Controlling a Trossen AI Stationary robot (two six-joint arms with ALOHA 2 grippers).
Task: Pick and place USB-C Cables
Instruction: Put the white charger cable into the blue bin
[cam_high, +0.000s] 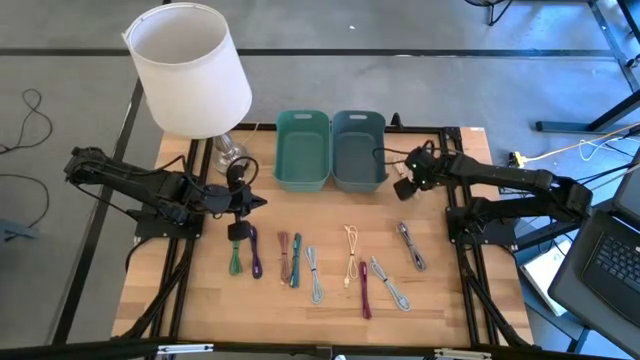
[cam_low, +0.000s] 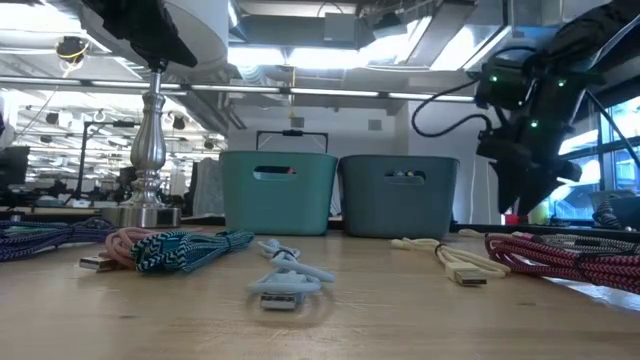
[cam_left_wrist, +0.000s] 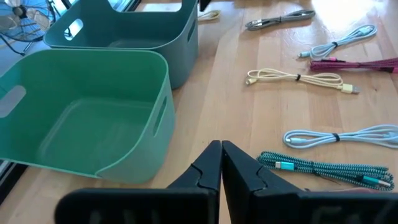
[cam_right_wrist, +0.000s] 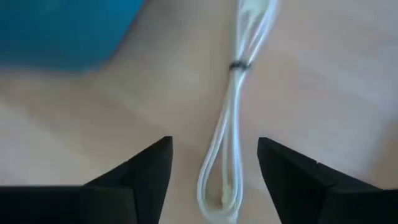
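Observation:
Several folded USB-C cables lie in a loose row on the wooden table: green (cam_high: 235, 263), purple (cam_high: 255, 256), brown (cam_high: 284, 256), teal (cam_high: 296, 262), pale blue (cam_high: 314, 273), cream (cam_high: 352, 241), magenta (cam_high: 364, 291) and two grey (cam_high: 410, 246). My left gripper (cam_left_wrist: 221, 167) is shut and empty. It hovers by the lamp, left of the green bin (cam_high: 302, 150). My right gripper (cam_right_wrist: 214, 163) is open above the table beside the grey-blue bin (cam_high: 358, 150). A pale tied cable (cam_right_wrist: 231, 118) lies on the wood below its fingers, apart from them.
A lamp with a white shade (cam_high: 190, 70) stands on the table's far left corner, close to my left arm. The two open bins sit side by side at the far edge. Bare wood lies between the bins and the row of cables. A laptop (cam_high: 610, 255) sits off the table's right side.

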